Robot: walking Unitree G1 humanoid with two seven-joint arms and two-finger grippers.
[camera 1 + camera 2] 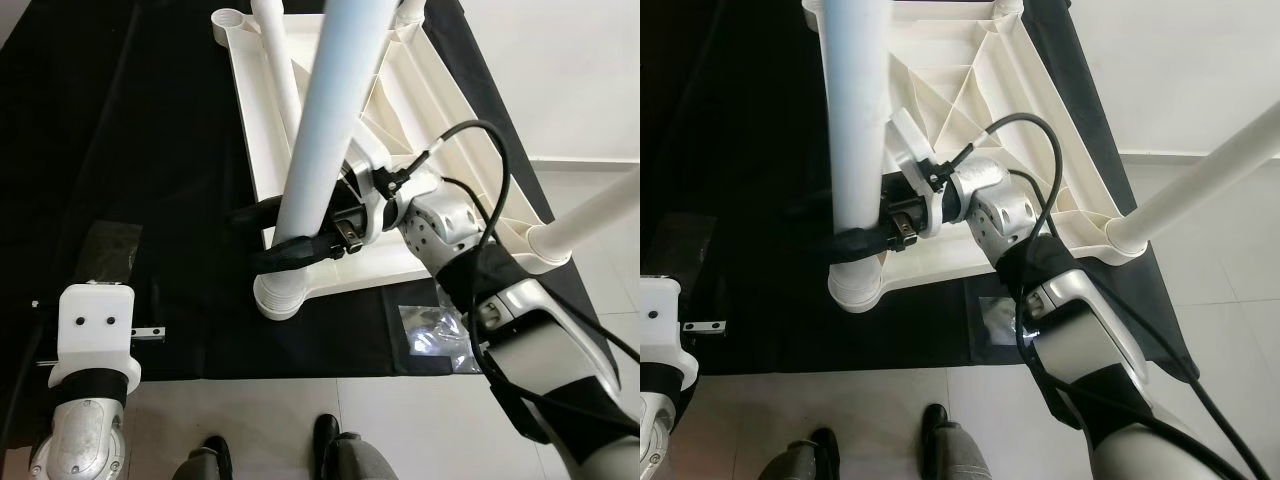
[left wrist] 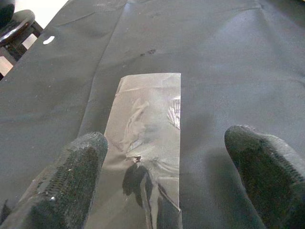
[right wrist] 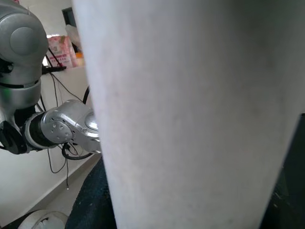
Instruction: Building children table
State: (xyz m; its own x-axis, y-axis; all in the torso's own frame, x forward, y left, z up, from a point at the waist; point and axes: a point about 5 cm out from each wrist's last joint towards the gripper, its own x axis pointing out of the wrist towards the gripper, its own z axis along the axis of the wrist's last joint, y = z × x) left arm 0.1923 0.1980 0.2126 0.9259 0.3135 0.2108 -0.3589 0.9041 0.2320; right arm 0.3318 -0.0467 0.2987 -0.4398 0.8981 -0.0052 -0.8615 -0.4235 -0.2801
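1. A black cloth (image 1: 170, 150) is spread over the pale tiled floor (image 1: 300, 420).
2. A clear plastic bag (image 1: 437, 335) is seen at the cloth's near edge, crumpled.
3. A flat clear plastic sheet (image 2: 143, 143) is laid on the cloth, on the left.
4. A person's dark shoes (image 1: 325, 440) are placed on the tiles, just off the cloth.

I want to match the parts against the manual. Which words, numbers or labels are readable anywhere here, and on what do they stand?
None can be read.
Pink packet behind the arm: printed, but too small and blurred to read.
Table top, leg in the right hand, clear bags and, black cloth: no text shows.
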